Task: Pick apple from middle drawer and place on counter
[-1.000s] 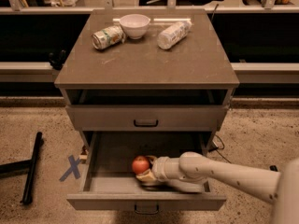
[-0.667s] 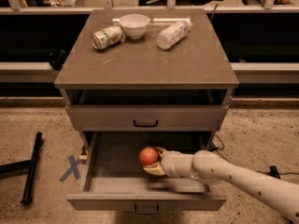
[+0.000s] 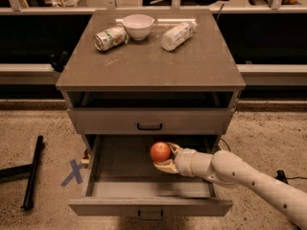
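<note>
Inside the open middle drawer point(image 3: 120, 169), toward its back edge, the pincer point(image 3: 163, 156) is clenched on the apple point(image 3: 159, 151). Step in hand: extraction. Next move, by judgement: clear the upper drawer front point(image 3: 105, 121), then raise to the front edge of the surface point(image 3: 153, 68).

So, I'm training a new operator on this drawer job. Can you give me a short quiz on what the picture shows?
1. True or false: the apple already rests on the counter.
2. Where is the gripper? A: above the counter. B: inside the open middle drawer, closed on the apple. C: down on the floor.
3. Fill in: on the counter, a can and a bottle lie on their sides to either side of a white ___.

Key: 1 false, the gripper holds it in the drawer. 2 B. 3 bowl.
</note>
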Tool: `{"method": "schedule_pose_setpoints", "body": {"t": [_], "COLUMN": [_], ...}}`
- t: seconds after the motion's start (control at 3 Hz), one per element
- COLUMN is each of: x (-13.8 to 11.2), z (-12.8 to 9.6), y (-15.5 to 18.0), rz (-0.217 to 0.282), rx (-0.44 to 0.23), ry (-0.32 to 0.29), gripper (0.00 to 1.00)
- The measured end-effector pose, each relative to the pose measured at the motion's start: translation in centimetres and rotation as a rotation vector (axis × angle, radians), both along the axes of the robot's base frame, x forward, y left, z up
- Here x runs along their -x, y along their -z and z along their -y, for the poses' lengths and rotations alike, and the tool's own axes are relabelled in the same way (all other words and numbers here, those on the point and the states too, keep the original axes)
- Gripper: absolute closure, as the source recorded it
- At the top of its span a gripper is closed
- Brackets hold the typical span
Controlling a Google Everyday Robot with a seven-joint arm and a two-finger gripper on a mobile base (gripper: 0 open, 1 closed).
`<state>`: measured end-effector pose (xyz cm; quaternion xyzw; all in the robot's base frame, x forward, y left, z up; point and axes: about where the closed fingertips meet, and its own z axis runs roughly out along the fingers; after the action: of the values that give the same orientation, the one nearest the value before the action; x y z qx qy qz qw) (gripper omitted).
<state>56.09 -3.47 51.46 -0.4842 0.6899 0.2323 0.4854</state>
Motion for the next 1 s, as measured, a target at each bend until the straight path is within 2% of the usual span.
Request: {"method": "schedule_pose_setpoints", "body": {"t": [0.67,1.0], "x": [-0.5,-0.3], "z": [4.3,6.3], "y": [-4.3,-6.5], "rz": [0.079,0.117], "rx": [-0.056,-0.057], "ry": [0.008,0.012], "gripper": [1.00,1.00]}}
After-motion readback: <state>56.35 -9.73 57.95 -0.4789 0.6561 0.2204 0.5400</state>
